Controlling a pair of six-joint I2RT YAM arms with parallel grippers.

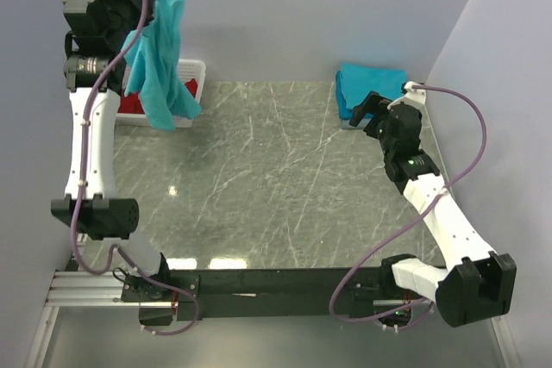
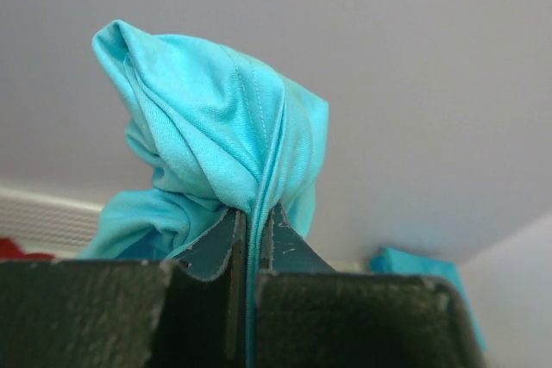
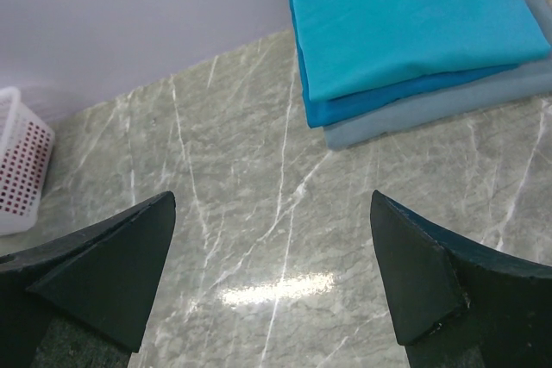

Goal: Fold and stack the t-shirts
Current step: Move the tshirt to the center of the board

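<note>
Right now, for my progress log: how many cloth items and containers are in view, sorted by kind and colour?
Folded turquoise shirt: 1
Folded darker blue garment: 1
Folded grey-blue garment: 1
Unfolded turquoise shirt, hanging from the left tool: 1
White basket (red contents unclear, not counted): 1
Total: 5

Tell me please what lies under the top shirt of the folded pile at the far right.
Under the top turquoise shirt a darker blue folded layer shows, then a grey-blue layer on the table. Only their edges show; the rest is covered.
</note>
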